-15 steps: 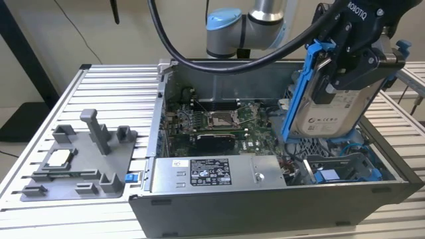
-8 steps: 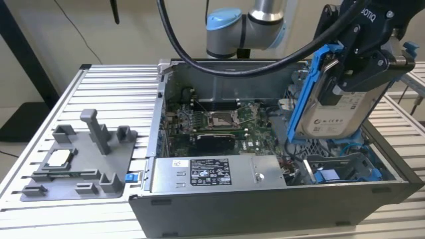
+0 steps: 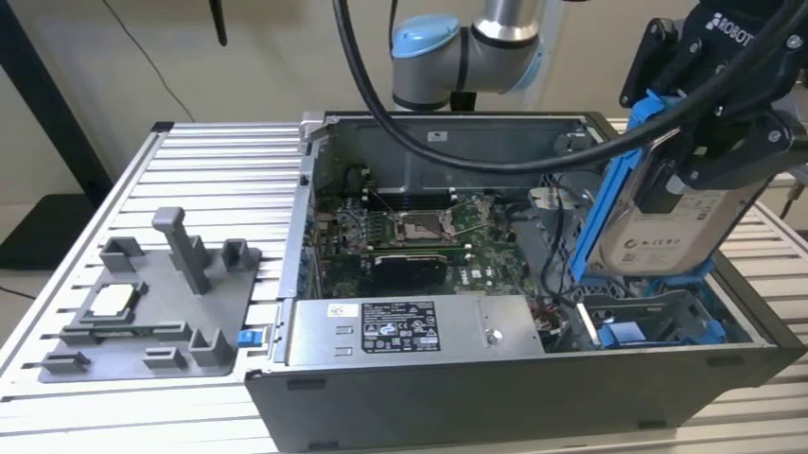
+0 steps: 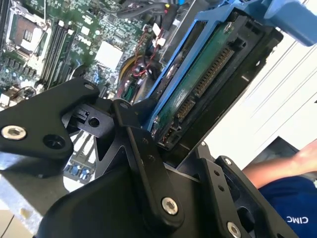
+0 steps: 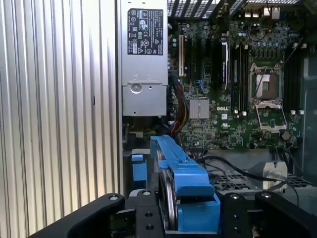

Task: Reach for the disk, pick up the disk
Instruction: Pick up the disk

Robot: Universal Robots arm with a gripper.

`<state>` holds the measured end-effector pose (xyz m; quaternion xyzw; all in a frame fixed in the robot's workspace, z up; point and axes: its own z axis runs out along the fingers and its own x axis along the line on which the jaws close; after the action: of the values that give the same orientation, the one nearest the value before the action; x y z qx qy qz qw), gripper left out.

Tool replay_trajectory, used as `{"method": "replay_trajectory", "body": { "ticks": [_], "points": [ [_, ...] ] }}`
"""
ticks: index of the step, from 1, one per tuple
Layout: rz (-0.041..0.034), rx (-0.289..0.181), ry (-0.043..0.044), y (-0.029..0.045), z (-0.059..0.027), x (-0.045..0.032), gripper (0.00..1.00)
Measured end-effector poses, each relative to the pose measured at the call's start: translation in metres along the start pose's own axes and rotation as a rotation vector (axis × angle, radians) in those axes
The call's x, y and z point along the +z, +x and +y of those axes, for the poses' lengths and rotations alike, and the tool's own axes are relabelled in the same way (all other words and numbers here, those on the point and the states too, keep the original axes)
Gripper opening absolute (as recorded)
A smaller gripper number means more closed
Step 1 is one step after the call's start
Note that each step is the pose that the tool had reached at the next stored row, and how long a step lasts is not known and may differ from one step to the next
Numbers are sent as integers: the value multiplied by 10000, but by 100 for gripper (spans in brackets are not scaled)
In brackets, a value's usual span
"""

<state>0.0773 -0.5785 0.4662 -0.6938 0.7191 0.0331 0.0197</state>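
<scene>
Jaws closed on the disk (image 3: 669, 213), lifted upright at three o'clock over the computer case (image 3: 505, 397); stiff, weighty, fragile, best gripped by its blue frame.

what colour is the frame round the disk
Blue, clearest in the exterior view on the disk.

The disk (image 3: 667, 236), silver-grey with white label, blue frame, upright on edge, apparently lifted above the case
</scene>
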Motion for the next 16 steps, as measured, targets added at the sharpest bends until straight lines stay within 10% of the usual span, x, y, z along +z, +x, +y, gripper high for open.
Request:
{"method": "replay_trajectory", "body": {
  "ticks": [16],
  "points": [
    [1, 1, -2, 184, -188, 27, 0]
  ]
}}
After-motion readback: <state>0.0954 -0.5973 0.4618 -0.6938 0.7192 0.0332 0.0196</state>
